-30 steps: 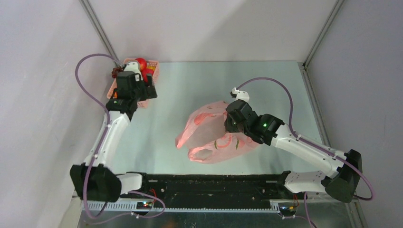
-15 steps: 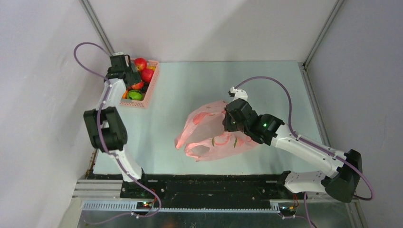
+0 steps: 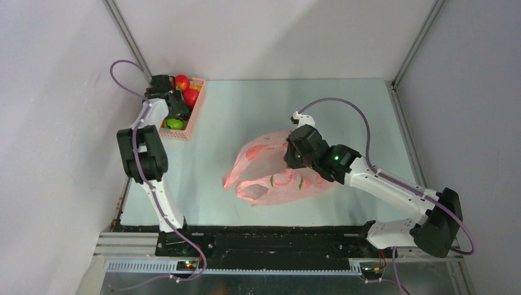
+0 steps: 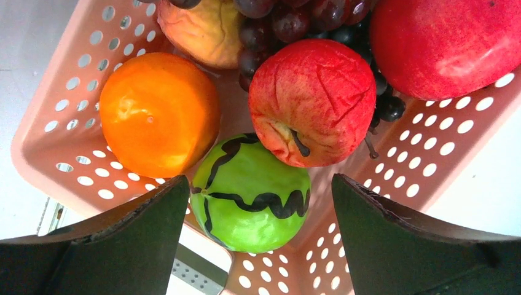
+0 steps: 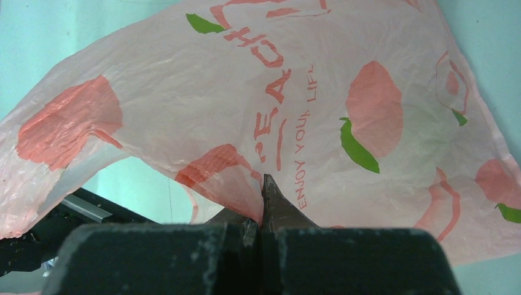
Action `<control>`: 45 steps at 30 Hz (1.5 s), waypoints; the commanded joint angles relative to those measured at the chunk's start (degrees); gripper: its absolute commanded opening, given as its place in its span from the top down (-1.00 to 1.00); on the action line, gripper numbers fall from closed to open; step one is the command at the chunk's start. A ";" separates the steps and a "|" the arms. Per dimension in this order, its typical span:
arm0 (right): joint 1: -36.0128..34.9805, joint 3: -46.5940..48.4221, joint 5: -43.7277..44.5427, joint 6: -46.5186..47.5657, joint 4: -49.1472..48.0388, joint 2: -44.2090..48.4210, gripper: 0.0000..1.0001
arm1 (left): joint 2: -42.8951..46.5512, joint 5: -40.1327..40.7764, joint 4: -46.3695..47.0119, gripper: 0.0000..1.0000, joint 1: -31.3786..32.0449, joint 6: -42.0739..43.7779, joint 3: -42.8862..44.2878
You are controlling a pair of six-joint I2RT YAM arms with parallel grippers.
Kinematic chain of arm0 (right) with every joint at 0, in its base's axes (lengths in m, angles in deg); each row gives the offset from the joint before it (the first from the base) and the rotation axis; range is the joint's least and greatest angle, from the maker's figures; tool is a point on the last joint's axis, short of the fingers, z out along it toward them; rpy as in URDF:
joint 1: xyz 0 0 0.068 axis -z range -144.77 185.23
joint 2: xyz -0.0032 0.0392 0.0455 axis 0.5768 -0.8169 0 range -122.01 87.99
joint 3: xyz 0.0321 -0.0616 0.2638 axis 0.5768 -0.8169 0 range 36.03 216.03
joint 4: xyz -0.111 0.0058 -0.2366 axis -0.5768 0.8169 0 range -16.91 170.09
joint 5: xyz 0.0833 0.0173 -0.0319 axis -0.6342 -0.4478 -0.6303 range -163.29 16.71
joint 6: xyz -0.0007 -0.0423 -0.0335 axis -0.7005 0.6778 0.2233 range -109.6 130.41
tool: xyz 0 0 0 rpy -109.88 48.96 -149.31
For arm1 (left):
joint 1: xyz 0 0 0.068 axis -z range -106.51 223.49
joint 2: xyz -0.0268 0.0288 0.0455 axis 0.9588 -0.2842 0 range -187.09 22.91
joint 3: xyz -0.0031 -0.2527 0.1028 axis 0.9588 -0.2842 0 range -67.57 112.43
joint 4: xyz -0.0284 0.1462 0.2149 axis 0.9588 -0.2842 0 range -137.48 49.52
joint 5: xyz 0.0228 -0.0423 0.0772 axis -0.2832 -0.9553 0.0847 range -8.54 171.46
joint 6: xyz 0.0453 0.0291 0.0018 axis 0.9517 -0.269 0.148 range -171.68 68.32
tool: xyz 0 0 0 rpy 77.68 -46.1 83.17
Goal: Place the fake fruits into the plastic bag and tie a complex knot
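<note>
Your pink lattice basket (image 4: 442, 147) sits at the upper left of the top view, on the far left corner of the table (image 3: 258, 104). In the left wrist view it holds an orange (image 4: 156, 114) on the left, a green fruit (image 4: 252, 193) with black wavy stripes at the lower middle, and a creased red apple (image 4: 313, 101) touching it from above. A dark grape bunch (image 4: 289, 18) lies along the top, with a yellowish fruit (image 4: 203, 31) beside it and a larger red fruit (image 4: 442, 43) in the upper right.

Your left gripper (image 4: 259, 184) hangs over the green fruit, jaws wide apart and touching nothing.

The plastic bag (image 3: 264, 169) lies mid-table, its handles and mouth toward the lower left. Your right gripper (image 5: 263, 184) is pinched tight on a fold of the film. Printed among the peach motifs you can read "PEACH" and, smaller, "ENJOY YOUR LIFE".
</note>
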 commanded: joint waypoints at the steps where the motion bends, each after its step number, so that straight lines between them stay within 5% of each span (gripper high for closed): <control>1: 0.21 1.22 -0.84 0.92 -2.84 0.08 1.00 | -1.08 1.04 0.00 -0.86 -0.19 -0.87 0.81; 17: 0.18 1.24 -0.38 0.29 -1.90 0.57 1.00 | -4.17 0.51 -1.19 -0.86 -0.19 -1.82 1.51; 29: 0.12 1.23 -0.15 0.08 -1.95 0.59 1.00 | 0.29 -2.13 2.88 -0.20 -0.20 -1.93 -2.28; 45: 0.14 1.25 0.32 -0.17 -0.90 2.35 1.00 | 15.24 -0.98 9.71 -0.10 0.35 -3.69 -11.30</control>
